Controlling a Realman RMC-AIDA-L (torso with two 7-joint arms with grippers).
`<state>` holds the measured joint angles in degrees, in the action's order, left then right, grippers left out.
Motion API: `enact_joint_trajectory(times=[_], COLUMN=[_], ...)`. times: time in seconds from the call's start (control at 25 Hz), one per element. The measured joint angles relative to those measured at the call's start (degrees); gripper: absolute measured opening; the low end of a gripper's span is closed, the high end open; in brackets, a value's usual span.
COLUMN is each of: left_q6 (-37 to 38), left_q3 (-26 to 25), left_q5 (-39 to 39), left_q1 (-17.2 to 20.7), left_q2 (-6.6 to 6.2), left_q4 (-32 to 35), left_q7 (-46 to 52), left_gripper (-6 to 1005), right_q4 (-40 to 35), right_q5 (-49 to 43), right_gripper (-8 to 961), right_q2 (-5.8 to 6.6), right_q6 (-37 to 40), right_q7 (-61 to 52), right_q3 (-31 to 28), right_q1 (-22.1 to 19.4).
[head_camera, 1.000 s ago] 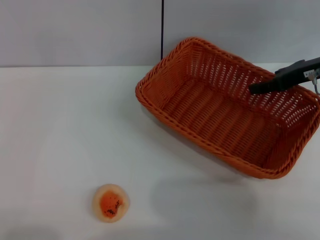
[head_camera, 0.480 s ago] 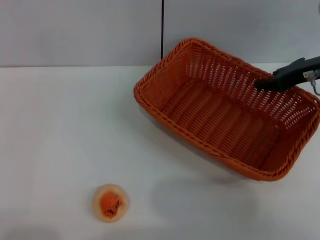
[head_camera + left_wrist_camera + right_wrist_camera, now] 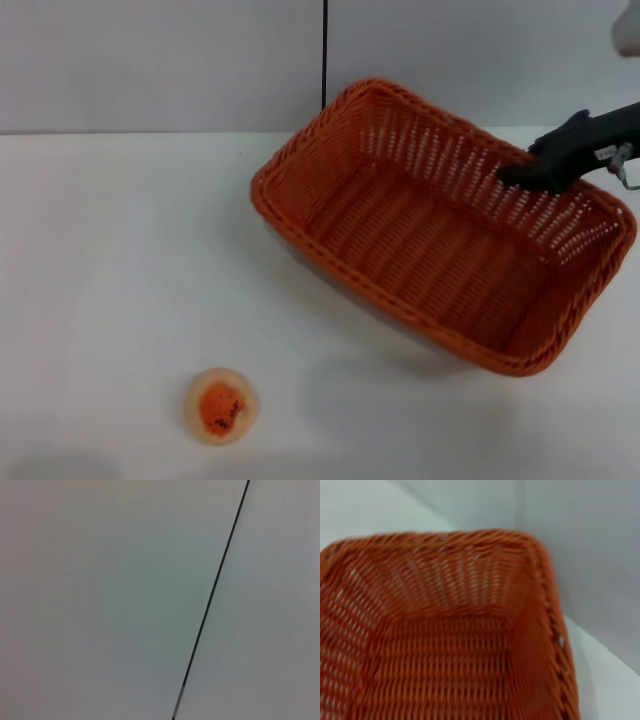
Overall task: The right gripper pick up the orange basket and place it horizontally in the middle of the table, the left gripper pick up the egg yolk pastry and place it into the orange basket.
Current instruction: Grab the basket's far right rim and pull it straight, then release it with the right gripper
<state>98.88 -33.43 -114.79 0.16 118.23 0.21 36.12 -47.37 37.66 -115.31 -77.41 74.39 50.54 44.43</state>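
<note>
The orange basket (image 3: 430, 255) rests at an angle on the table (image 3: 120, 250) at the right, with its shadow beneath it. My right gripper (image 3: 520, 172) reaches in from the right edge and is shut on the basket's far rim. The right wrist view is filled by the basket's (image 3: 445, 645) woven inside and braided rim. The egg yolk pastry (image 3: 221, 405), a pale bun with an orange centre, lies on the table near the front left, well apart from the basket. My left gripper is out of view; its wrist camera shows only wall.
A grey back wall with a dark vertical seam (image 3: 325, 55) stands behind the table. The same seam (image 3: 215, 590) crosses the left wrist view. White tabletop stretches across the left and middle.
The basket has shifted to the left with my right gripper and turned a little, its near-left corner now further left. The pastry has not moved.
</note>
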Motion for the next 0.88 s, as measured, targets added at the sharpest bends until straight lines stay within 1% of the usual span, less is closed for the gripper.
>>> enact_joint_trajectory(times=[0.08, 0.12, 0.16, 0.28, 0.32, 0.48, 0.56, 0.64, 0.68, 0.72, 0.88], left_q6=[0.07, 0.11, 0.11, 0.4, 1.18, 1.49, 2.23, 2.32, 2.32, 2.46, 2.76], left_q3=[-0.15, -0.16, -0.16, -0.19, -0.3, -0.32, -0.43, -0.43, -0.43, -0.41, -0.4], left_q5=[0.0, 0.01, 0.01, 0.09, 0.29, 0.34, 0.43, 0.44, 0.44, 0.44, 0.45], left_q1=[0.24, 0.32, 0.32, 0.65, 1.27, 1.53, 2.86, 3.53, 3.53, 3.72, 3.8], left_q2=[-0.13, -0.15, -0.15, -0.2, -0.22, -0.22, -0.21, -0.15, -0.15, -0.07, 0.03], left_q4=[0.3, 0.32, 0.32, 0.42, 0.87, 1.04, 1.3, 1.3, 1.3, 1.29, 1.27], left_q7=[0.0, 0.0, 0.0, 0.0, 0.0, 0.0, 0.0, 0.0, 0.0, 0.0, 0.0], left_gripper=[801, 801, 801, 801, 800, 800, 800, 800, 800, 800, 800], right_q4=[-1.91, -4.12, -4.12, -9.1, -11.32, -12.23, -12.87, -15.15, -15.15, -16.94, -18.15], right_q5=[0.0, 0.03, 0.03, 0.05, 0.06, -0.01, -0.29, -0.35, -0.35, -0.13, 0.08], right_gripper=[192, 195, 198, 205, 208, 218, 223, 229, 231, 234, 244], right_q2=[0.0, -0.22, -0.22, -1.18, -1.63, -1.63, -1.57, -1.64, -1.64, -1.93, -2.36], right_q6=[-1.24, -2.19, -2.19, -4.08, -5.14, -6.97, -7.73, -7.93, -7.93, -8.03, -7.96], right_q7=[1.97, 4.67, 4.67, 10.6, 12.83, 14.9, 16.29, 18.08, 18.08, 19.26, 20.44], right_q3=[3.04, 5.84, 5.84, 8.76, 9.77, 11.15, 12.11, 13.87, 13.87, 14.87, 16.09], right_q1=[0.1, -0.06, -0.06, -1.15, -1.44, -0.73, -0.28, -0.43, -0.43, -0.94, -1.3])
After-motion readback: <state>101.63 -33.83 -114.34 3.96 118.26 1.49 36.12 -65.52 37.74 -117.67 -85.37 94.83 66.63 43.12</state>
